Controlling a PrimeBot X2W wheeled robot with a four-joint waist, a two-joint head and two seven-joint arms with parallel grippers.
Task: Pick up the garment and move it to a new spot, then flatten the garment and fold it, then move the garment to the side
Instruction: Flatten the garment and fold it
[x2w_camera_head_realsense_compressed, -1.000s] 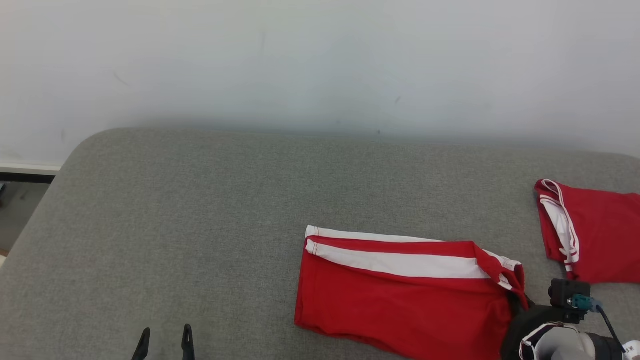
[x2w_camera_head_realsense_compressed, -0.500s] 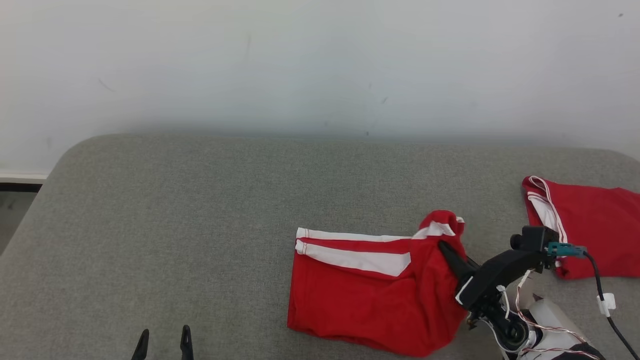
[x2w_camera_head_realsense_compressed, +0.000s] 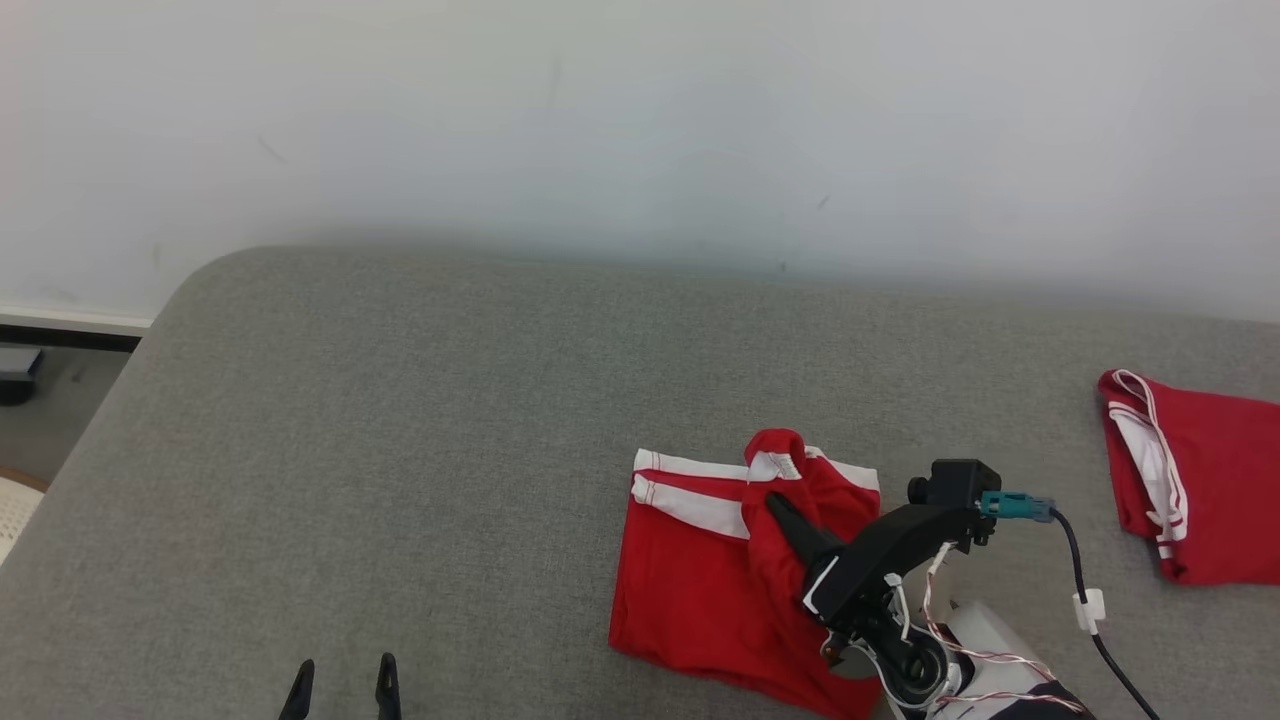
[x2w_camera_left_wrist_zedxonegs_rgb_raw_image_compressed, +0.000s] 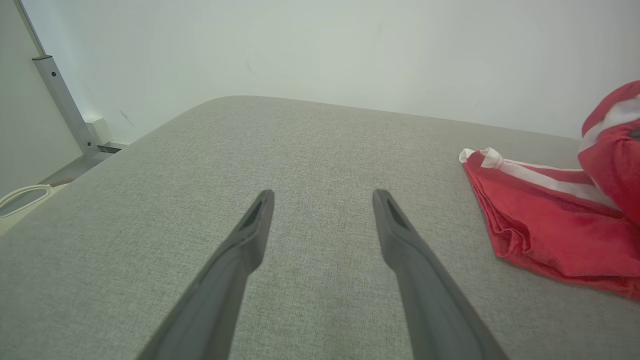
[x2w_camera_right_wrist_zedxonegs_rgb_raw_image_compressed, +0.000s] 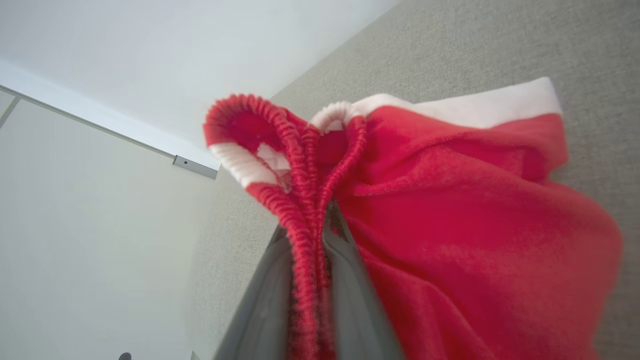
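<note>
At 5 o'clock in the head view, the right tool (x2w_camera_head_realsense_compressed: 778, 508) was clenched on the elastic waistband (x2w_camera_right_wrist_zedxonegs_rgb_raw_image_compressed: 305, 150) of the red garment (x2w_camera_head_realsense_compressed: 690, 590). The right wrist view showed the gathered band pinched between both fingers. The gripped edge stood raised and doubled over the lying half, while the hems with the white stripe (x2w_camera_head_realsense_compressed: 690, 505) lay flat toward 9 o'clock. The garment rested on the grey bench (x2w_camera_head_realsense_compressed: 400, 450) right of centre, its lower layer spread and in contact with the surface.

Assessment: the step in hand appeared to be the fold. To do it well, the waistband should be carried low toward 9 o'clock and laid down square with the hem edge. The pull should be gentle, so that the bottom layer is not dragged or bunched. The grip should be let go only once the cloth lies on the cloth below.

The right arm entered from 5 o'clock with its wrist cocked upward and its fingers aimed toward 10 o'clock. A black cable (x2w_camera_head_realsense_compressed: 1075, 570) trailed behind it toward 4 o'clock.

The left tool (x2w_camera_head_realsense_compressed: 345, 668) sat at 7 o'clock, released, with its fingers spread and pointing to 12 o'clock. It was low over bare bench and well apart from the garment.

A second red garment (x2w_camera_head_realsense_compressed: 1215, 490) lay at 3 o'clock, untouched.
</note>
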